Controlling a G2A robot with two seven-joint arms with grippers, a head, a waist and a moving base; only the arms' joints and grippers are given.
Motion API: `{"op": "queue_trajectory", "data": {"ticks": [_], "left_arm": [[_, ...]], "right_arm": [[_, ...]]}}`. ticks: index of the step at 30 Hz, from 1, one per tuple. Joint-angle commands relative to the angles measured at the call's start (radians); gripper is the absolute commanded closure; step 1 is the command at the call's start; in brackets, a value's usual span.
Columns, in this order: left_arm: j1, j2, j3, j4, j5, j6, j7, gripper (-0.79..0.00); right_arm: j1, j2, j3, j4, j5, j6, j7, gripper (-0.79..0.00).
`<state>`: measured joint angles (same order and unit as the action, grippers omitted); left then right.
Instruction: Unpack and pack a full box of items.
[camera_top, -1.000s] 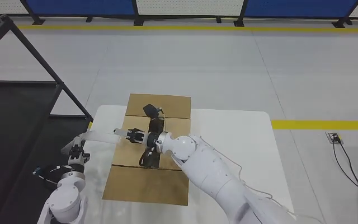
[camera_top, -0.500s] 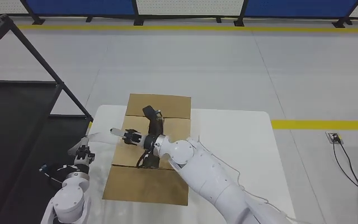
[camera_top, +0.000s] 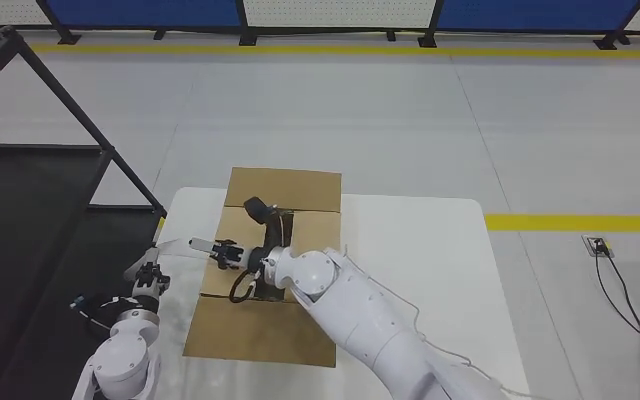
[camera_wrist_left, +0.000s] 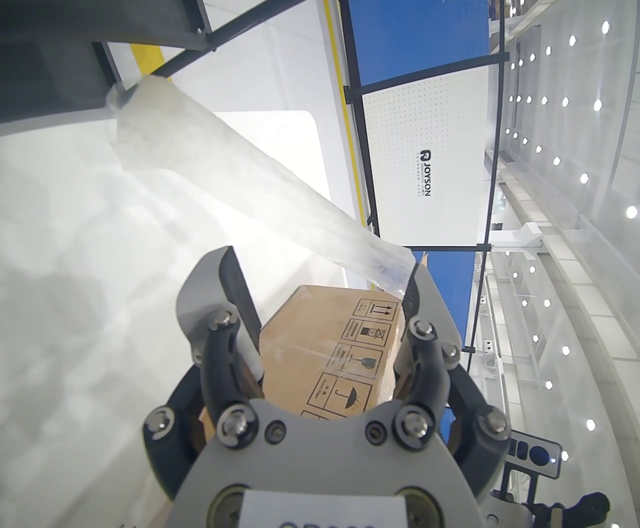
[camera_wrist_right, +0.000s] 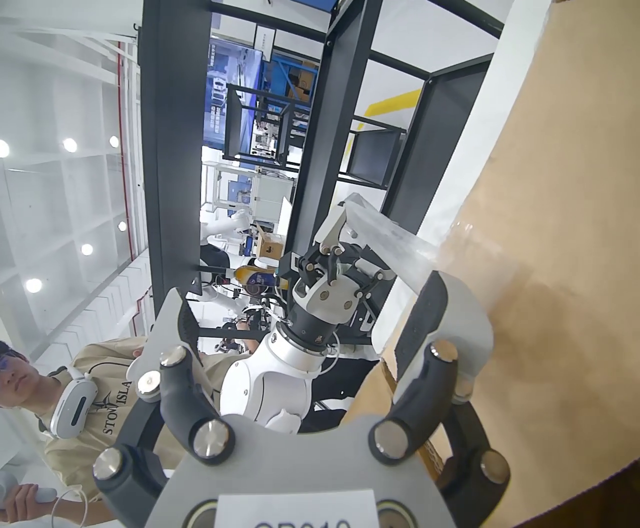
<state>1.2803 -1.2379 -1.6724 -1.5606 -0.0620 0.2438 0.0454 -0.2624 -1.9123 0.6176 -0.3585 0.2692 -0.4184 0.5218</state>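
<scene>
Long clear-wrapped item (camera_top: 188, 244) (camera_wrist_left: 240, 185) (camera_wrist_right: 395, 235) lies level over narrow counter (camera_top: 430, 260) strip just left of box (camera_top: 285, 190) (camera_wrist_left: 340, 345), between both arms. Right arm stretched across open box. Right gripper (camera_top: 222, 251) (camera_wrist_right: 305, 295) at item's box-side end, jaws spread wide, item by one fingertip. Left arm low at counter's near left corner. Left gripper (camera_top: 150, 272) (camera_wrist_left: 320, 267) (camera_wrist_right: 336, 250) aimed toward box, jaws open too, item's end at one fingertip. Whether item rests on counter: cannot tell. Box flaps folded out far and near. Black frame (camera_top: 60, 200) just off counter's left edge. Counter runs wide right of box.
</scene>
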Motion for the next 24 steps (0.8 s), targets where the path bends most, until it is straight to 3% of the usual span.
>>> {"op": "queue_trajectory", "data": {"ticks": [1, 19, 24], "left_arm": [[0.001, 0.000, -0.001, 0.001, 0.001, -0.002, -0.004, -0.634], [0.033, -0.003, 0.016, -0.032, 0.038, -0.024, -0.039, -0.628], [0.033, -0.005, 0.019, -0.035, 0.042, -0.026, -0.044, -0.637]], "right_arm": [[0.002, -0.009, 0.002, 0.018, 0.001, -0.004, 0.002, -0.785], [0.005, -0.038, 0.035, 0.082, -0.055, -0.144, -0.091, -0.785], [0.005, -0.045, 0.043, 0.092, -0.063, -0.111, -0.079, -0.785]]}}
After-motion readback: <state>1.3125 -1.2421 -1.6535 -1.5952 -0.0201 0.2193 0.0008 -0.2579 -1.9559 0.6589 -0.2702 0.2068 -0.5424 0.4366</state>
